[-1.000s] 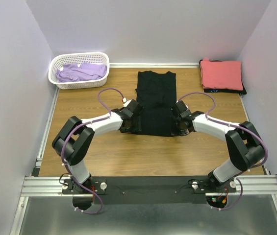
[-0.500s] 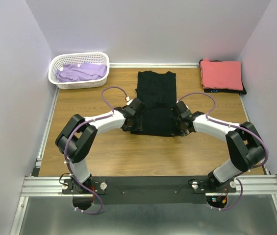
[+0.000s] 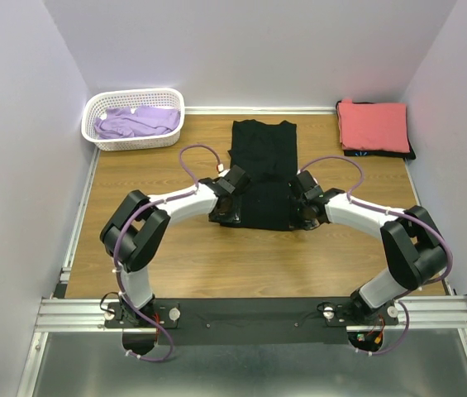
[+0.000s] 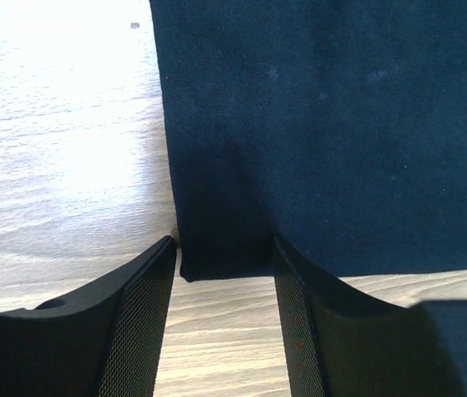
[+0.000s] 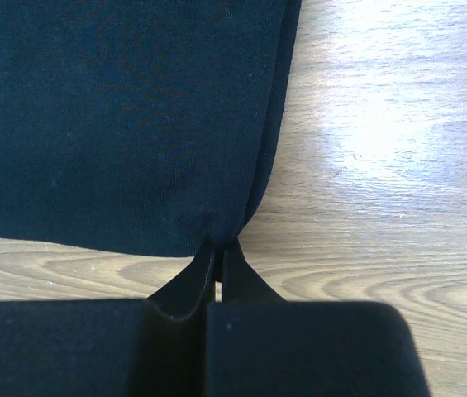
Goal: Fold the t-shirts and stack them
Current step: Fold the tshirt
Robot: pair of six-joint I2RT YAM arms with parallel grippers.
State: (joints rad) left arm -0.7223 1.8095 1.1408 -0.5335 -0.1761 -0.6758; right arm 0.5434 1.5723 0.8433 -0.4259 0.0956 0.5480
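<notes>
Table: brown wood-grain tabletop (image 3: 158, 261).
Tee: plain black cotton t-shirt (image 3: 263, 161), a long smooth rectangle, flat at the tabletop's centre.
Left gripper (image 4: 223, 256): fingers apart, astride its near-left corner.
Right gripper (image 5: 218, 248): fingers pinched together on its near-right corner.

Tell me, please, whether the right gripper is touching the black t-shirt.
Touching. The right wrist view shows the right gripper pinching a corner of the black t-shirt.

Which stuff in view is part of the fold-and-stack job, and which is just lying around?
Job:
- black t-shirt, flat mid-table
- coral-red t-shirt, folded, far right corner
- dark t-shirt, under the coral-red one
- lavender t-shirt, crumpled in the basket

Lying about:
- white basket, far left corner
</notes>
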